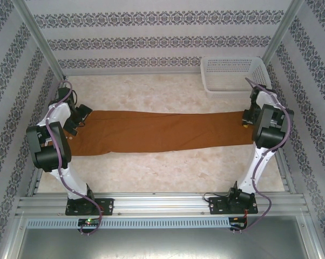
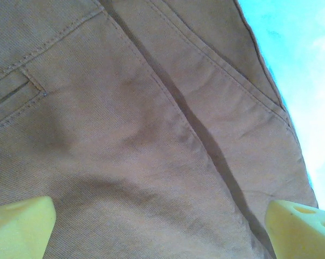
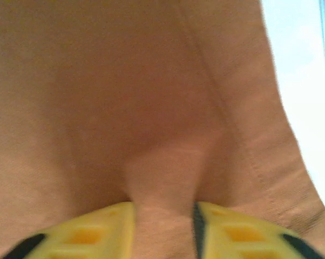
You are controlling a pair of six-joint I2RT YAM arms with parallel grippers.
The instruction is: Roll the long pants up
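Note:
The long pants (image 1: 157, 132) lie flat and stretched across the table, waist at the left and leg ends at the right. My left gripper (image 1: 79, 120) hovers over the waist end. Its yellow fingertips (image 2: 19, 226) stand wide apart above the rust-brown cloth (image 2: 151, 135), where a pocket slit and a long seam show, and nothing is between them. My right gripper (image 1: 248, 120) is at the leg ends. There its yellow fingers (image 3: 92, 232) are closing on a raised ridge of the pants' fabric (image 3: 162, 210) near the stitched hem.
A white lattice basket (image 1: 234, 73) stands at the back right, just behind the right arm. Patterned walls and metal posts close in the marbled table top (image 1: 151, 172), which lies bare in front of and behind the pants.

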